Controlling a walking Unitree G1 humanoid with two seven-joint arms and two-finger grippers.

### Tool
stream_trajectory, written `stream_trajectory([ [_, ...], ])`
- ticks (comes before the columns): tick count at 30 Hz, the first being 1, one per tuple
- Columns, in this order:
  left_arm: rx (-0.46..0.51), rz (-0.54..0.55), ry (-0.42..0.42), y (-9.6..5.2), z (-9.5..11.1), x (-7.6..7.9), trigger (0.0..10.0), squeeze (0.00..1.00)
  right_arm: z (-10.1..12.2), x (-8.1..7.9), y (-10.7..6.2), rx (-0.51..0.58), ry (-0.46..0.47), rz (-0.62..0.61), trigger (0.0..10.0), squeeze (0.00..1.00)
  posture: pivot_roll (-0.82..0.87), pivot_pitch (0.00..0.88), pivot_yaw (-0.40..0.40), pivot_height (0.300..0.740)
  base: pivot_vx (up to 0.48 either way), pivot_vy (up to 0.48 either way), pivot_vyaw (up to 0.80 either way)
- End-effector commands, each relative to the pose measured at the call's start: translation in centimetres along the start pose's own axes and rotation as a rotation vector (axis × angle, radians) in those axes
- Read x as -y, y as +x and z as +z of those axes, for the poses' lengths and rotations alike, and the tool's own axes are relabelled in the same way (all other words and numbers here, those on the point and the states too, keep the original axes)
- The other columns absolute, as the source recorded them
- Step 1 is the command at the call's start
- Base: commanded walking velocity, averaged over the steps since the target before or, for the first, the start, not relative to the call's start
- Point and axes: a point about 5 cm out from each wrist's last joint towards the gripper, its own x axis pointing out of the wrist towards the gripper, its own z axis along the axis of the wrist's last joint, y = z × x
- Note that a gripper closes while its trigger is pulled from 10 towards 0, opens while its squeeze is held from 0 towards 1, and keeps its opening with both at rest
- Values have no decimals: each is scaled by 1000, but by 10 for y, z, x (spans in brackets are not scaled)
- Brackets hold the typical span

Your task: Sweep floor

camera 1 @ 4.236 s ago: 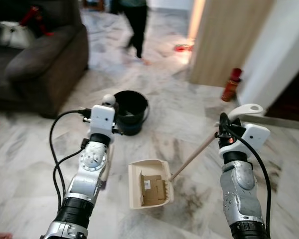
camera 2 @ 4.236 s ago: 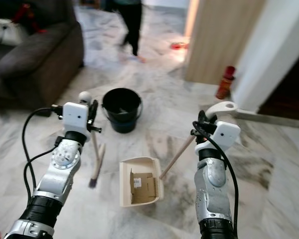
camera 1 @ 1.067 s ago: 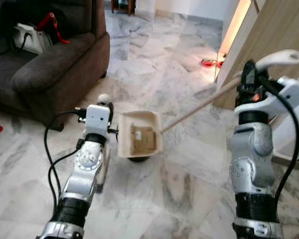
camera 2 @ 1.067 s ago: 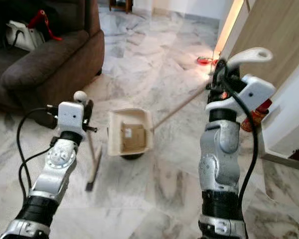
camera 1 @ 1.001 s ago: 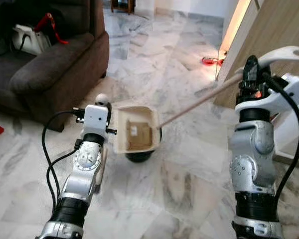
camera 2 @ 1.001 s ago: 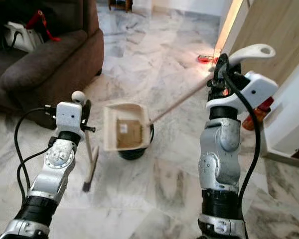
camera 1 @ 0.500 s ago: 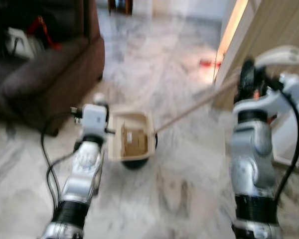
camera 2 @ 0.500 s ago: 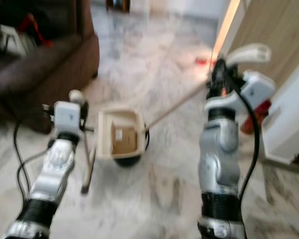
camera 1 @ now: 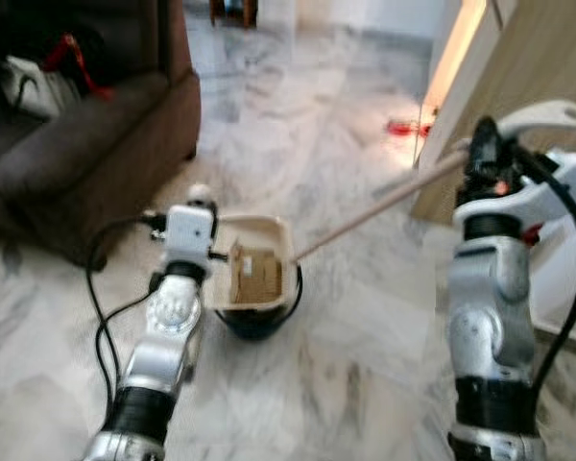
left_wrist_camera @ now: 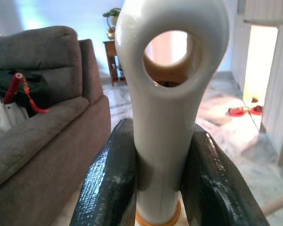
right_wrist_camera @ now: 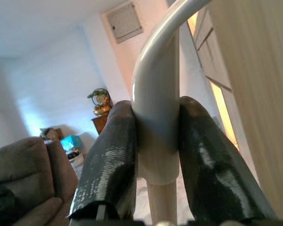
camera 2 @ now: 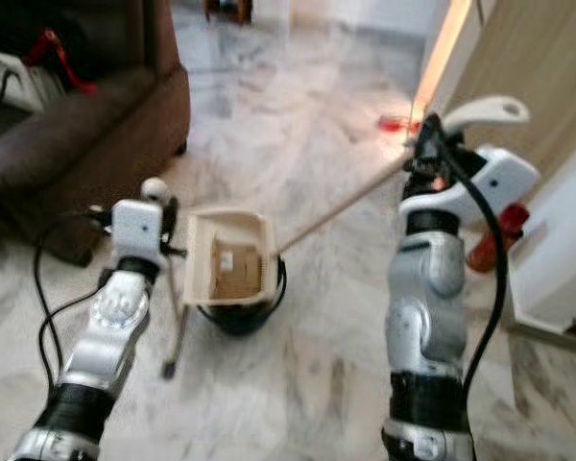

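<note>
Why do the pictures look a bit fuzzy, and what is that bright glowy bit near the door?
Left eye and right eye views: softly blurred all over, so the dustpan and sofa have smeared edges. Warm light glares along the doorway, washing out the floor there. Left wrist view: the broom handle is sharp; a bright doorway glows behind it. Right wrist view: the dustpan handle is sharp; the wall behind is hazy.

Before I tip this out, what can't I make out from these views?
- Bucket interior: head views, hidden under the dustpan.
- Cardboard scrap markings: blurred, too small.
- Broom bristles: blurred in the right eye view.
- Dustpan handle below the right gripper's fingers: cut off in the right wrist view.
</note>
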Motion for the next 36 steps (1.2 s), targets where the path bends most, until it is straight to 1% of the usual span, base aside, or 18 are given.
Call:
stream_trajectory([
  [1,56,21,26,-1,9,-8,10000,0,17,-11,4,82,41,38,10000,0,110,80,-58,740,0,0,0],
  [13,63,23,25,-4,10,-9,10000,0,17,-12,3,82,44,41,10000,0,111,68,-52,740,0,0,0],
  [16,53,62,76,-7,8,-16,10000,0,18,-12,3,85,43,41,10000,0,109,68,-52,740,0,0,0],
  [18,46,75,145,-10,6,-21,10000,0,18,-12,3,86,42,40,10000,0,110,71,-52,740,0,0,0],
  [21,37,120,173,-13,4,-28,10000,0,19,-12,3,84,44,41,10000,0,112,75,-55,740,0,0,0],
  [36,47,141,183,-13,7,-31,10000,0,18,-13,3,79,44,41,10000,0,115,82,-58,740,0,0,0],
])
